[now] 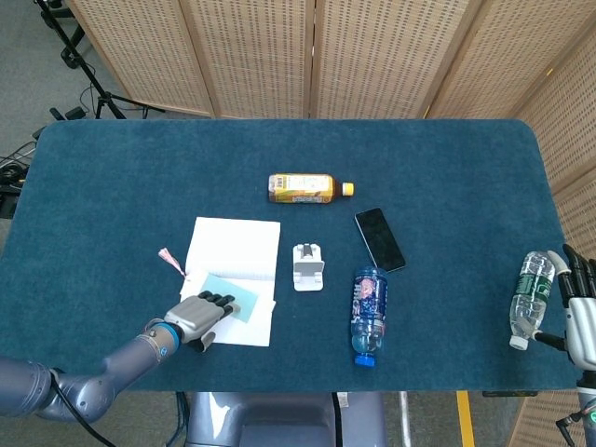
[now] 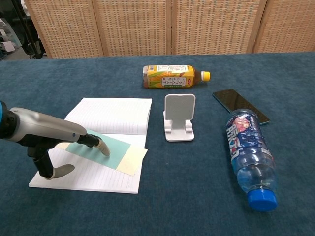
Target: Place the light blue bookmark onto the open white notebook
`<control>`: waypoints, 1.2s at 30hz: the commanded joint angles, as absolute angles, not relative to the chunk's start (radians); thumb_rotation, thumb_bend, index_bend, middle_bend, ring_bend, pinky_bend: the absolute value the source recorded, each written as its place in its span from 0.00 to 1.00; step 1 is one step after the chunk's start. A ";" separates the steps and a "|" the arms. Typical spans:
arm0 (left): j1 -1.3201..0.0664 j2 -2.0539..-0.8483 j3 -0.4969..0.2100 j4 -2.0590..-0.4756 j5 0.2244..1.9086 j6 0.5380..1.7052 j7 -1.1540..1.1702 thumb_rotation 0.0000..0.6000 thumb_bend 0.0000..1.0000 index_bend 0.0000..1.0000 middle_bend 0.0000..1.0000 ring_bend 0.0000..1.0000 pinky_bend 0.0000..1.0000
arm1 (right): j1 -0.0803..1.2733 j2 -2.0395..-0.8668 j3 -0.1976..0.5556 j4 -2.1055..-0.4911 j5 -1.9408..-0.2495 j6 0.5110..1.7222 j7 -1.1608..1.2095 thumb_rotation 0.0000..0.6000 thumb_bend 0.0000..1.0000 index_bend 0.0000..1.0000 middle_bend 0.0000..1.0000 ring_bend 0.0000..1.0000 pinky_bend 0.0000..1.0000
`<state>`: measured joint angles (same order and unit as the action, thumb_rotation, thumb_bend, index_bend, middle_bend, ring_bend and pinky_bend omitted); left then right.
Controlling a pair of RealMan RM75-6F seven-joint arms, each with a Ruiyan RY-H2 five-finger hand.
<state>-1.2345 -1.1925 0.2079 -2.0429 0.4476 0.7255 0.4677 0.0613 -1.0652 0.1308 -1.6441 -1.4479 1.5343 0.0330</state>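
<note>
Item: flat light blue paper bookmark [image 2: 107,148], lower left of frame, lying on the open white lined notebook [image 2: 115,118]. My left hand [image 2: 54,135] rests fingertips on it, pinning it flat; thumb hangs below, touching nothing.

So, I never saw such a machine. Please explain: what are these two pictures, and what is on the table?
A robot with two arms and human-like hands. One camera looks down from its head, the other forward from its chest. Its left hand presses fingers on a light blue bookmark lying on an open notebook. The right hand rests at the table edge beside a clear bottle. Also there: a yellow bottle, phone stand, phone, blue bottle.
</note>
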 commanded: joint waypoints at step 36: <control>-1.199 -1.092 0.124 -2.117 0.469 0.750 0.306 1.00 0.61 0.07 0.00 0.00 0.00 | 0.052 -1.060 0.131 -1.647 -1.460 1.553 0.045 1.00 0.00 0.00 0.00 0.00 0.00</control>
<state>-1.2078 -1.1122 0.1216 -2.1117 0.4506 0.7620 0.3080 0.0529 -1.0598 0.1307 -1.6471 -1.4600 1.5522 0.0452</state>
